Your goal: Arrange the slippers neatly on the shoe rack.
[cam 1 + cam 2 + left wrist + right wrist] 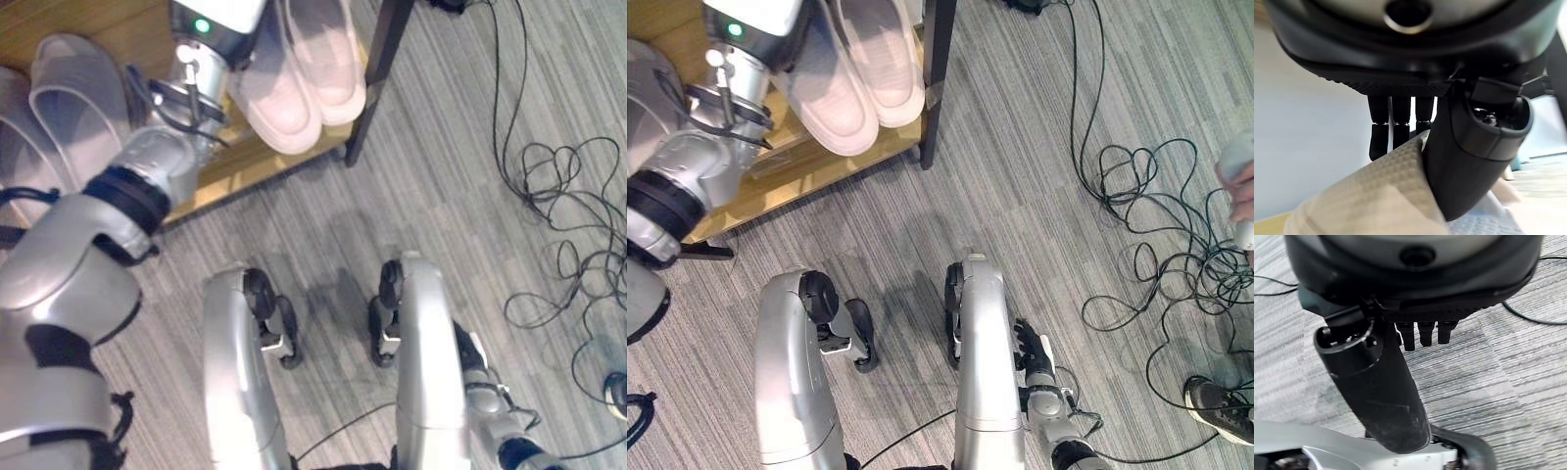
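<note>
Our left hand (1469, 147) pinches a pale waffle-textured slipper (1376, 196) between thumb and fingers over the wooden shoe rack (255, 162), beside the matching pink one (299, 73) already there. We should lower it level, toes aligned with its neighbours, before releasing. Our right hand (1400, 382) hangs relaxed, holding nothing, above the carpet (1508, 382).

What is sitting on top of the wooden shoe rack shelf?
On the shoe rack: a pale pink pair of slippers and a greyish pair. The left hand pinches one pink slipper; its arm covers the shelf between.
</note>
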Motion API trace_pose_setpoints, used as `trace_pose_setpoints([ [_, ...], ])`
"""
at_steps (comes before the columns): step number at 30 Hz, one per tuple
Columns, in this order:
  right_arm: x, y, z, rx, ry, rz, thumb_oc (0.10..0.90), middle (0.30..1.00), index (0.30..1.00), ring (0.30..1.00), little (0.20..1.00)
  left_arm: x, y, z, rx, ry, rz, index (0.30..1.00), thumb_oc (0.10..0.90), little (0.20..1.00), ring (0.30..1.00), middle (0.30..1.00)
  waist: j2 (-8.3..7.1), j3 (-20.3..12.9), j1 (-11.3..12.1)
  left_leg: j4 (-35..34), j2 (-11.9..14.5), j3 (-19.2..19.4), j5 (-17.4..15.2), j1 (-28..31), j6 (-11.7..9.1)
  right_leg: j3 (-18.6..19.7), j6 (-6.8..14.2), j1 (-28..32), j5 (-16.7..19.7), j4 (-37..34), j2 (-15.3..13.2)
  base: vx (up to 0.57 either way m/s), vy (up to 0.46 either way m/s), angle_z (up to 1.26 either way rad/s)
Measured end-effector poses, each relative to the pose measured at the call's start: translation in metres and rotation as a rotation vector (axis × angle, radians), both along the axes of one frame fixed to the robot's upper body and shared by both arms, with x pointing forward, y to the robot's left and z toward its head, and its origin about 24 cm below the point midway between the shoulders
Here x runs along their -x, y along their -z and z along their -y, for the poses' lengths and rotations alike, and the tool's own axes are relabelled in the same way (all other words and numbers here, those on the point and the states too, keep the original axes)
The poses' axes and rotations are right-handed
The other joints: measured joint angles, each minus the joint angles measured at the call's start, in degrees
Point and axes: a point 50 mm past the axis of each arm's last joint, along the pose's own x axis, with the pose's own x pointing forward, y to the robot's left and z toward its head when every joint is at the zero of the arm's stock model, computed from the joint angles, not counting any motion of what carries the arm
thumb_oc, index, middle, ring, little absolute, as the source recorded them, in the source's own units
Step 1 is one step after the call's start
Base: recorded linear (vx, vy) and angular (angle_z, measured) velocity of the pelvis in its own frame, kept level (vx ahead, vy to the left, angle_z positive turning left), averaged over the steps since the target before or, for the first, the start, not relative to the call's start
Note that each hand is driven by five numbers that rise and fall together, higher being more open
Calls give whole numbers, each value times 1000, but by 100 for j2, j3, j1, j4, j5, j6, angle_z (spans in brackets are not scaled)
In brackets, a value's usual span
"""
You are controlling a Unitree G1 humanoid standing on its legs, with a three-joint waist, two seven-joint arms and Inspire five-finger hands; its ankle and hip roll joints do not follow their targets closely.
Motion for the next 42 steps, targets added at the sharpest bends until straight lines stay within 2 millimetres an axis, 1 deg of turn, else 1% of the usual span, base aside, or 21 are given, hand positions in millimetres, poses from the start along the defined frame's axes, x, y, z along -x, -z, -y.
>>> trace_pose_setpoints([
  [2, -6, -7, 0, -93, 49, 54, 800, 900, 900, 900, 900, -6, 2, -3, 38, -60, -38, 900, 800, 900, 900, 900, -1, -1, -51, 0, -3, -2, 1, 2, 0, -1, -1, 5, 0, 6, -2, 0, 0, 0],
  [3, -7, -8, 0, -101, 55, 63, 800, 900, 900, 900, 900, -7, 2, -4, 41, -68, -40, 900, 800, 900, 900, 900, -1, -1, -64, 1, -3, -1, 1, 2, 0, 0, -1, 5, -1, 6, -2, 0, 0, 0],
  [4, -10, -12, -1, -131, 66, 90, 800, 900, 900, 900, 900, -8, 2, -3, 47, -73, -47, 900, 800, 900, 900, 900, -1, -1, -73, -1, -8, 0, 1, 3, 0, 1, -4, 5, -2, 13, -3, -9, -15, 4],
  [6, -12, -14, -1, -154, 77, 101, 800, 900, 900, 900, 900, -10, -1, 4, 55, -80, -56, 900, 800, 900, 900, 900, -3, -2, -80, 0, -30, 0, 5, 12, 0, 2, 6, 24, -20, 25, -28, -5, -4, 6],
  [8, -15, -15, -2, -157, 71, 106, 800, 900, 900, 900, 900, -11, -4, 6, 62, -98, -66, 900, 800, 900, 900, 900, -2, -2, -102, 0, -43, 3, 6, 20, -1, 7, 4, 32, -26, 31, -34, -3, 3, 2],
  [10, -16, -15, -2, -154, 67, 104, 800, 900, 900, 900, 900, -13, -3, 2, 66, -121, -74, 900, 800, 900, 900, 900, -2, -2, -136, 1, -50, 9, 6, 24, -1, 16, 11, 37, -35, 38, -41, 0, 0, 0],
  [17, -14, -11, -4, -154, 53, 79, 800, 900, 900, 900, 900, -15, -2, -5, 83, -152, -89, 900, 800, 900, 900, 900, -3, -2, -146, 0, -49, 20, 6, 65, -1, 32, 4, 56, -38, 56, -41, 0, 0, 0],
  [20, -13, -10, -3, -152, 55, 74, 800, 900, 900, 900, 900, -15, -2, -5, 114, -142, -101, 900, 800, 900, 900, 900, -3, -2, -148, 1, -52, 32, 6, 67, -1, 43, -5, 56, -51, 68, -45, 0, 0, 0],
  [30, -11, -7, -3, -151, 47, 52, 800, 900, 900, 900, 900, -16, -1, -5, 115, -149, -138, 900, 800, 900, 900, 900, -4, -2, -145, 2, -77, 73, 7, 93, -4, 94, 6, 56, -74, 114, -69, -3, -2, 1],
  [35, -10, -5, -6, -149, 32, 34, 800, 900, 900, 900, 900, -16, -4, -7, 244, -93, -163, 900, 800, 900, 900, 900, -4, -2, -128, 4, -92, 93, 8, 95, -3, 114, 20, 55, -94, 133, -86, 0, 0, 0],
  [37, -10, -4, -8, -153, 31, 25, 800, 900, 900, 900, 900, -15, -8, -10, 375, -45, -170, 900, 800, 900, 900, 900, -8, 0, -108, 8, -100, 94, 8, 95, -4, 113, 17, 55, -101, 146, -102, -11, -13, 2],
  [40, -9, -2, -8, -145, 36, 8, 800, 900, 900, 900, 900, -12, -14, -14, 465, -13, -122, 900, 800, 900, 900, 900, -9, 1, -91, 14, -111, 99, 8, 94, -4, 114, 23, 55, -107, 159, -117, -9, -10, 1],
  [42, -8, 0, -8, -137, 33, -4, 800, 900, 900, 900, 900, -11, -15, -14, 472, -15, -90, 900, 800, 900, 900, 900, -9, 1, -81, 18, -117, 99, 8, 95, -4, 116, 21, 57, -108, 168, -121, 0, 0, 0],
])
